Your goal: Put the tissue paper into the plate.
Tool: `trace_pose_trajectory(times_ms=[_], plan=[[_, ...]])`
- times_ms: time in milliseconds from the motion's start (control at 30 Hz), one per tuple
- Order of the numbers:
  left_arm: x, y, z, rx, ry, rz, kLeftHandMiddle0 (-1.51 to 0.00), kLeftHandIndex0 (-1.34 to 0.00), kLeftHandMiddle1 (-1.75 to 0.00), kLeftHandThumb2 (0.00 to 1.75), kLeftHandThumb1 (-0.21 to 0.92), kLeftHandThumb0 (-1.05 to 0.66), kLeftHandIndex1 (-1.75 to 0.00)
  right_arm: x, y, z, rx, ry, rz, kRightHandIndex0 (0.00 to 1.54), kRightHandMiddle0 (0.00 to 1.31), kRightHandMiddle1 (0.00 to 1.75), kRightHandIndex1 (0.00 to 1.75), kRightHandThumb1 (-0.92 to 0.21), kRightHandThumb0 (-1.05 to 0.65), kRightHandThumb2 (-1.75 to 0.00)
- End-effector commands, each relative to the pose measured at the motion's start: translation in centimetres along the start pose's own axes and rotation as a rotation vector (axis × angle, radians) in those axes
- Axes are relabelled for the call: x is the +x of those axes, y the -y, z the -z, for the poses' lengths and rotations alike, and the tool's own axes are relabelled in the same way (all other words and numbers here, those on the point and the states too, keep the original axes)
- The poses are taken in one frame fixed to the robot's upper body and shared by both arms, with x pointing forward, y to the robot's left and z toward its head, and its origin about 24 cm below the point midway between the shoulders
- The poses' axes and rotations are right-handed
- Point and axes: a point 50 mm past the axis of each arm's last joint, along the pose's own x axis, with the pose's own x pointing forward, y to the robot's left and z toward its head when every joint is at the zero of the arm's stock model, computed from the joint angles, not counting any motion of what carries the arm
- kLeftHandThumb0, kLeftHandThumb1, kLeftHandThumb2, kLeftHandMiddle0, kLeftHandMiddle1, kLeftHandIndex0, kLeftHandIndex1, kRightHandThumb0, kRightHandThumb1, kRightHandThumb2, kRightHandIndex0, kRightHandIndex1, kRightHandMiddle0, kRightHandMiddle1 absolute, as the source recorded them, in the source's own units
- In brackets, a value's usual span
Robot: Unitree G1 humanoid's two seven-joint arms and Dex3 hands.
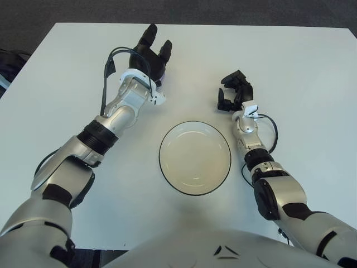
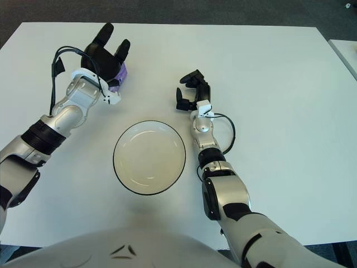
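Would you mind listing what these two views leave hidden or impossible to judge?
- Tissue paper: the left hand covers most of it in both views; only a purple edge shows in the right eye view.
- Whether the left hand grips or merely covers the tissue paper: contact is hidden under the palm.
- Right hand, beyond the plate: whether it touches the table cannot be told.

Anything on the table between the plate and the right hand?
No. Between the plate and the right hand only bare white table shows, in both eye views.
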Motion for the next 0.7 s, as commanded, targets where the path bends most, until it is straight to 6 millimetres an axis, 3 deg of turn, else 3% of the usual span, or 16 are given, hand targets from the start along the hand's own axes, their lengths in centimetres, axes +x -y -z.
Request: trace_pose_trajectory(times_ms=[0,300,400,667], plan=[[0.0,-2.9,1.8,-0.107,-0.012,-0.032,0.0,0.0,0.0,1.04,0.92,-1.05,0.0,-11.2,2.6,11.6,-0.118,-0.659,0.023,0.69,0.56,1.52,1.75,-0.24,-0.01,-1.35],[0.5,-2.8,2.4,-0.159,-0.024,0.008,0.0,0.0,0.0,1.12,0.92,-1.05,0.0,-11.1,2.4,11.5,-0.119,-0.656,0.011,0.7,0.56,1.52,1.75,-0.23,-0.01,-1.35],[0.8,-2.8,2.8,-0.145,-0.028,0.105,-0.01,0.0,-0.01,1.14,0.92,-1.05,0.0,-11.0,2.3,11.5,-0.12,-0.655,0.006,0.7,0.56,1.52,1.75,-0.23,-0.01,-1.35],[2.3,-2.0,4.1,-0.045,0.064,0.318,-0.32,-0.02,-0.09,1.27,0.92,-1.05,-0.01,-11.0,2.3,11.5,-0.114,-0.653,0.004,0.69,0.56,1.53,1.75,-0.23,-0.01,-1.35]])
